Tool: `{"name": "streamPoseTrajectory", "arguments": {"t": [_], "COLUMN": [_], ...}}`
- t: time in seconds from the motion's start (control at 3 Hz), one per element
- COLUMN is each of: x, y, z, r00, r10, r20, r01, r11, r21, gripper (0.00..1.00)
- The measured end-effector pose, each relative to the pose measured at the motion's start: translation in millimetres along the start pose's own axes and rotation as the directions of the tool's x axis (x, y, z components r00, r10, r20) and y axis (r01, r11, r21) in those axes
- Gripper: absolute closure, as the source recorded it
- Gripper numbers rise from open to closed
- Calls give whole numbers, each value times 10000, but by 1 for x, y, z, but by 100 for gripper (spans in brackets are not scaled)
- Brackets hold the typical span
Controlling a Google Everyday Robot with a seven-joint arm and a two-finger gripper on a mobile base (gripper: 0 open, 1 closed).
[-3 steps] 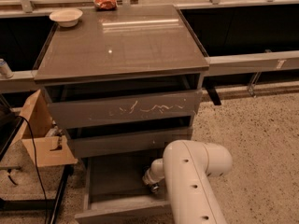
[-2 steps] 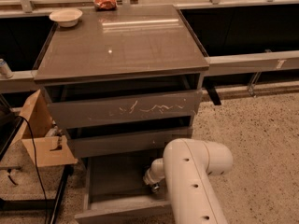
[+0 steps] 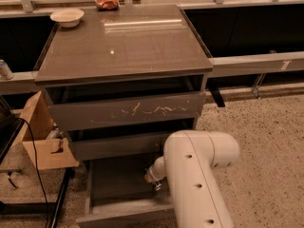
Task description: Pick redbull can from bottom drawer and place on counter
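Note:
The bottom drawer [image 3: 114, 182] of the grey cabinet is pulled open, showing its flat grey floor and low front panel. My white arm [image 3: 197, 175] reaches down from the right into the drawer. The gripper [image 3: 155, 183] is low inside the drawer at its right side, mostly hidden by the arm's wrist. The redbull can is not visible; the arm covers the right part of the drawer floor. The counter [image 3: 123, 46] is the glossy grey-brown cabinet top above.
A white bowl [image 3: 67, 17] sits at the counter's back left and a red snack bag [image 3: 107, 2] behind it. The scratched drawer front [image 3: 128, 110] stands above. A cardboard box [image 3: 40, 137] and a black cable [image 3: 33, 160] are to the left, and a pale can [image 3: 4, 69] on the left ledge.

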State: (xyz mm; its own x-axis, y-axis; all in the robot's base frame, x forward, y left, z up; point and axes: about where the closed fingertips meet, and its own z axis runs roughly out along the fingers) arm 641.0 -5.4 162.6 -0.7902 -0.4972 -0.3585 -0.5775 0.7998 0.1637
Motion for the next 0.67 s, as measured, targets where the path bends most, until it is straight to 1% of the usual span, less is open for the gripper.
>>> {"name": "streamPoseTrajectory", "arguments": {"t": [0.33,0.67], "x": [-14,-10], "y": [17,43], "z": [-49,-95], "r00": [9903,9527], "r10": [-1390,-2993], "r20": [63,-533], "r01": [1388,3008], "r11": [9901,9535], "r21": [208,210], "gripper": [100,100]}}
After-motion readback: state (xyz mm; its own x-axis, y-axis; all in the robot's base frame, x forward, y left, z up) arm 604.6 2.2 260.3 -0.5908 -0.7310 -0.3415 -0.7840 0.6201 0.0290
